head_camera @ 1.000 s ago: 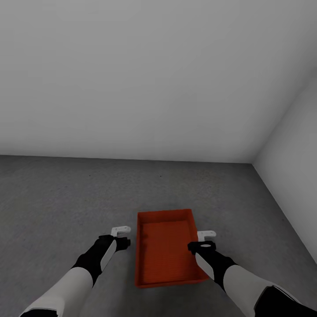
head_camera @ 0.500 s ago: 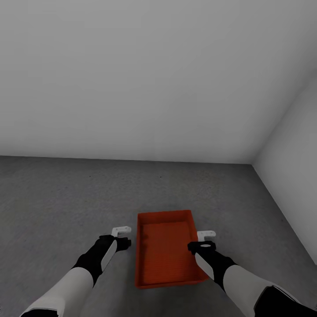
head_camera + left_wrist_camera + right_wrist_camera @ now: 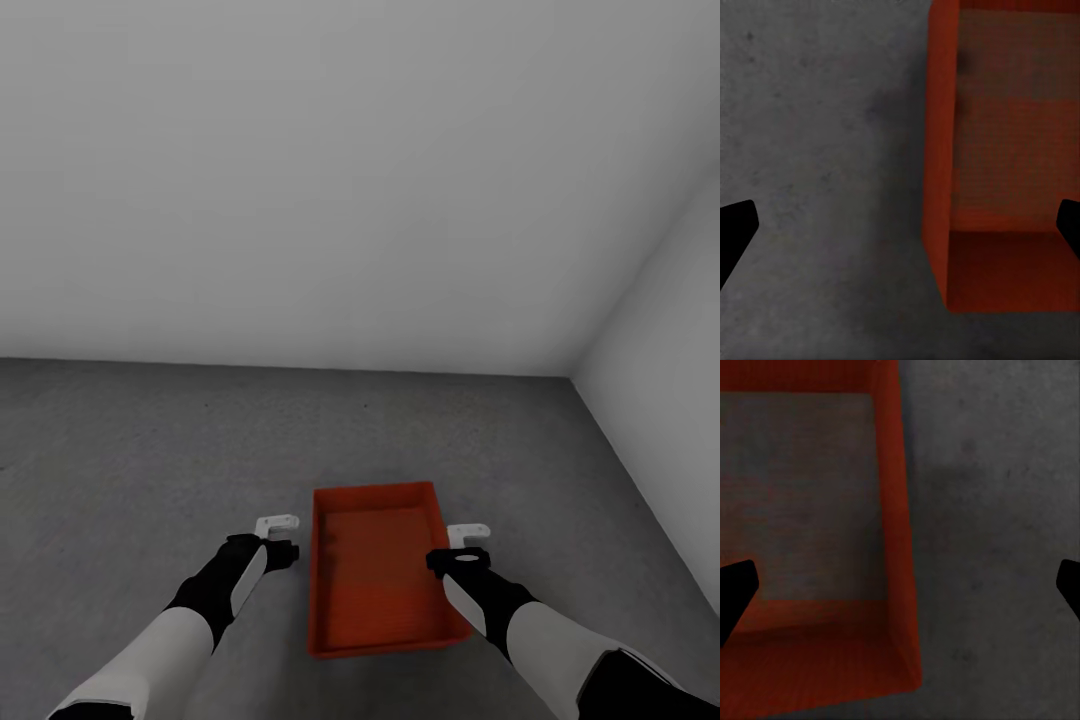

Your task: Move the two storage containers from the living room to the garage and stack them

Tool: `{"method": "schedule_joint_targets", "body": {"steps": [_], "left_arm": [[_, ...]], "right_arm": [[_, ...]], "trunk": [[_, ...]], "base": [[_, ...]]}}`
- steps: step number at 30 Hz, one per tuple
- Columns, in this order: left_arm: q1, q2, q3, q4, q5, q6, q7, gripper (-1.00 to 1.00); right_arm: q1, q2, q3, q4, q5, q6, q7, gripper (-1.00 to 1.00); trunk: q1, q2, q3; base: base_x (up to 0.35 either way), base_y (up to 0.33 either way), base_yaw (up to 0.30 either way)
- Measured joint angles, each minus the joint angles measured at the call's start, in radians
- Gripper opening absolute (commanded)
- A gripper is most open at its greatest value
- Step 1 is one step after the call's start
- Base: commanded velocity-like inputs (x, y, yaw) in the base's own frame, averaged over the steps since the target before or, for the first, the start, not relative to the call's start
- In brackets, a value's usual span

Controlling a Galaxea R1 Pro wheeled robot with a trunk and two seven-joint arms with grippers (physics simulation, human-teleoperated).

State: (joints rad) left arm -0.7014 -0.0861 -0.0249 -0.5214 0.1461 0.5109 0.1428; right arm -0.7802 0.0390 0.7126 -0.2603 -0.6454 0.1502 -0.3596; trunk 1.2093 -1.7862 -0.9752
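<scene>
Dark grey mottled concrete floor (image 3: 150, 450), meeting pale walls at a corner; one orange-red storage container (image 3: 375, 570) resting flat on it, open side up.

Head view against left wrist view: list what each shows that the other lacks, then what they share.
Head view alone: the pale walls meeting at a corner, both arms, the left gripper and right gripper on either side of the container, and the container's whole outline.

Left wrist view alone: a close look down one long wall of the container, with two dark fingertips spread wide at the picture's edges.

Both: the orange-red container, nothing inside it, sitting on the grey concrete floor.
</scene>
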Motion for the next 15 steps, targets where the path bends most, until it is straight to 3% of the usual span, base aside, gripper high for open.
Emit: {"method": "schedule_joint_targets", "body": {"steps": [15], "left_arm": [[0.0,-0.002,0.0,0.0,0.0,0.001,0.0,1.0]], "right_arm": [[0.0,0.0,-0.001,0.0,0.0,-0.002,0.0,1.0]], "trunk": [[-0.058,0.105,0.047]], "base": [[0.0,0.0,0.0]]}}
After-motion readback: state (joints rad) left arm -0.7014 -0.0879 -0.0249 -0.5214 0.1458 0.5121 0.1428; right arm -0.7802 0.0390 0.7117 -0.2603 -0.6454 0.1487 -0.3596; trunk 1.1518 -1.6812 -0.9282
